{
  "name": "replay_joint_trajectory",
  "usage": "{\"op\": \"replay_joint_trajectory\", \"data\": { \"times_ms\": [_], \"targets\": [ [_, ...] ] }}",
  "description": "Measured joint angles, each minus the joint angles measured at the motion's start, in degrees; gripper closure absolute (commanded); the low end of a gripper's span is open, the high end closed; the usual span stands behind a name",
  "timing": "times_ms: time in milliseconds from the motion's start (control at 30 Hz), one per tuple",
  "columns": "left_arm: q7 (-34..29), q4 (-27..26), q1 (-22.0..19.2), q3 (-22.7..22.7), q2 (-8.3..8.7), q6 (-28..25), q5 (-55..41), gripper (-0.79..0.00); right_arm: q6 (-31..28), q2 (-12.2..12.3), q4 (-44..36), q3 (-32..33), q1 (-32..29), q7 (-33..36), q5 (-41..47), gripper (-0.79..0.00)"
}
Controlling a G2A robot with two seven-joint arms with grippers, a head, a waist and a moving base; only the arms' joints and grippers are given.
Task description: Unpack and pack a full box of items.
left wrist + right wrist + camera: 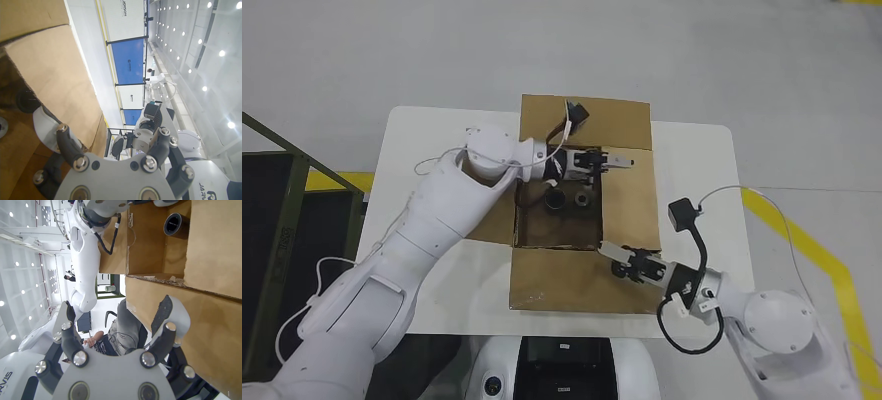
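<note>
**Over the open box: both tools spread, neither holding**

Above the far corner of the box (587,120), the left tool (608,160) hangs with its fingers wide apart and nothing between the pads. In its wrist view, one white fingertip (42,118) sits on the inner side of a cardboard wall. The other finger (158,117) is out past that wall, so the wall's edge lies between them.

At the near edge of the opening, the right tool (613,254) is spread just as wide and also grips nothing. One padded finger (163,311) lies close against the near flap, though I cannot tell whether it touches. The other (68,311) stands off in the air.

The box is brown cardboard with its flaps folded outward and ragged, torn paper along one inner edge. Two dark round parts (555,201) (583,198) stand side by side on its floor, just beside the left tool.

The box sits in the middle of a white worktop (442,140) with rounded corners. Around the worktop is a pale grey floor (742,60). A yellow line (802,240) crosses the floor on the right arm's side, and a dark green frame (272,170) stands on the left arm's side.

The left wrist view looks out into a white hall with blue panels (128,56) on black posts and rows of round ceiling lamps (222,53).
</note>
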Motion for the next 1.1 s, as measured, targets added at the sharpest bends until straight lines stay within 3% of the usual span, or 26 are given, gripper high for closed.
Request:
{"op": "replay_joint_trajectory", "data": {
  "times_ms": [267,600,1100],
  "targets": [
    [4.27,2.23,-0.54,2.41,-0.95,0.48,6.24,-0.785,0.04,0.25,0.02,0.15,-0.2,-0.01,0.2,-0.785],
    [4.72,4.05,-1.03,3.69,-2.64,-2.59,4.25,-0.785,0.25,0.51,0.28,-0.55,0.12,0.29,0.05,-0.785],
    [7.26,-4.36,3.36,-1.91,-1.94,-11.52,2.22,-0.785,0.42,0.47,3.03,-5.07,2.44,-0.69,-0.9,-0.785]
  ]
}}
